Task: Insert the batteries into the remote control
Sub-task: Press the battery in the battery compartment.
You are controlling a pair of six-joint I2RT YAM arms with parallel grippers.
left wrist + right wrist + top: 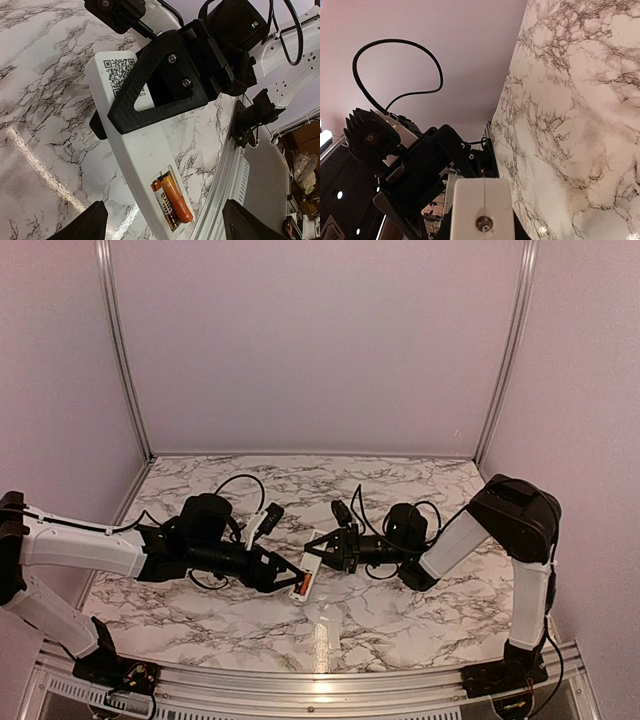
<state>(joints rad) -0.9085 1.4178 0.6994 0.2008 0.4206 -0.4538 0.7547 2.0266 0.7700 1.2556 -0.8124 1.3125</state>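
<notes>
Two batteries (pixel 172 197) sit in remote control (pixel 140 150) clamped between right fingers (pixel 127 95).

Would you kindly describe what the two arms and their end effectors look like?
The left arm and right arm share white link shells and black joint housings, with thin black cables looping near the wrists. The left end effector and right end effector are matte black; the right's finger is an open triangular frame with two silver screws.

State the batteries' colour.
The batteries are orange-copper, clearest in the left wrist view.
</notes>
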